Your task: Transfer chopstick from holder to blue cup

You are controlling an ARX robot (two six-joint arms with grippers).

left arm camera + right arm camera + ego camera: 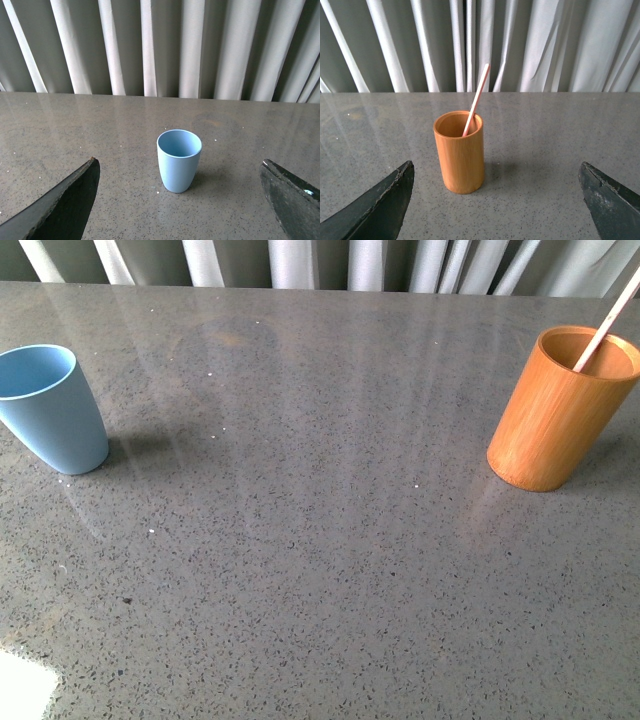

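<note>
Thin pale chopstick (607,320) leans toward upper right out of round orange bamboo holder (555,410) at frame right, straight ahead of wide-spread right tool (496,172), so right arm is nearer; light blue plastic cup (52,405) sits far left on tabletop (320,570).

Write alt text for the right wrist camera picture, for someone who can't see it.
A single pale chopstick leans inside a round orange bamboo holder standing upright on a grey speckled stone tabletop. Dark fingertips of the open right pincer flank it, not touching; white pleated curtains hang behind.
</note>
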